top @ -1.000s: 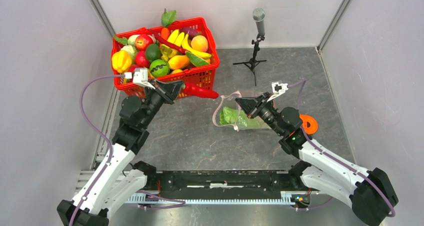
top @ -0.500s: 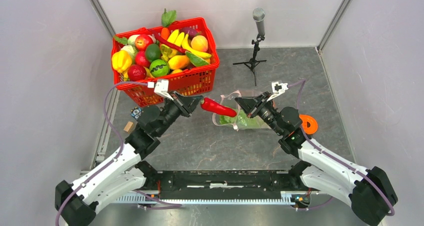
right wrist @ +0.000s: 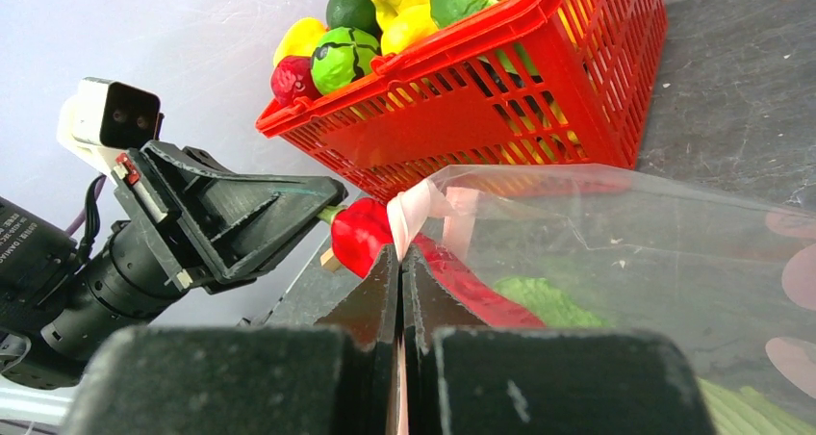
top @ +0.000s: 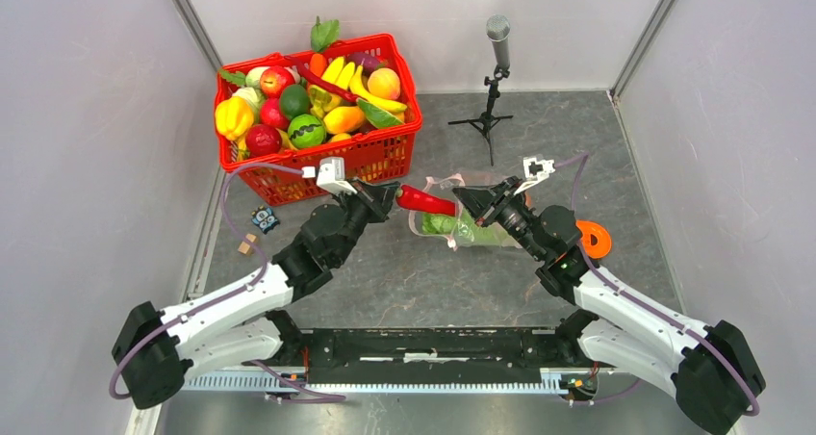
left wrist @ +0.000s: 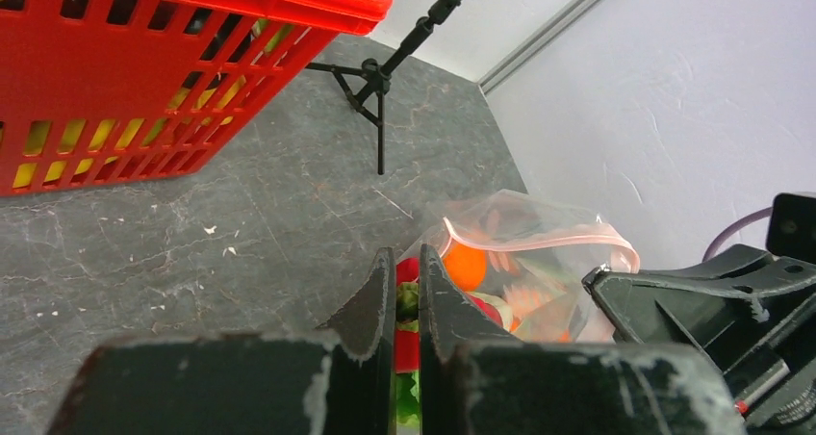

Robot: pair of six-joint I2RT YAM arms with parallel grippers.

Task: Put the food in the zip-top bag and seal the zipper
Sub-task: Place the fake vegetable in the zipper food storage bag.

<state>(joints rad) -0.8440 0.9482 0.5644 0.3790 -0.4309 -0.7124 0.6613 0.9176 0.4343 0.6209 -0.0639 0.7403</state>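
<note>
My left gripper (top: pixel 390 197) is shut on the stem end of a long red toy chili pepper (top: pixel 426 201), whose tip reaches into the mouth of the clear zip-top bag (top: pixel 478 235). In the left wrist view the pepper (left wrist: pixel 408 344) shows between my shut fingers (left wrist: pixel 377 291), with the bag (left wrist: pixel 568 267) just ahead. An orange (left wrist: pixel 465 265) and the white-green cabbage (top: pixel 445 226) lie inside. My right gripper (top: pixel 465 199) is shut on the pink-red zipper strip (right wrist: pixel 416 212) and holds the mouth up and open. The pepper (right wrist: pixel 361 233) shows at the opening in the right wrist view.
A red mesh basket (top: pixel 377 151) full of toy produce stands at the back left, close behind my left gripper. A microphone on a tripod (top: pixel 496 69) stands at the back centre. An orange ring (top: pixel 592 238) lies right of the bag. Small bits (top: pixel 263 219) lie at the left.
My left arm has swung right from the basket's front, carrying the red pepper to the bag's mouth. The right gripper has kept its hold on the bag's edge.
</note>
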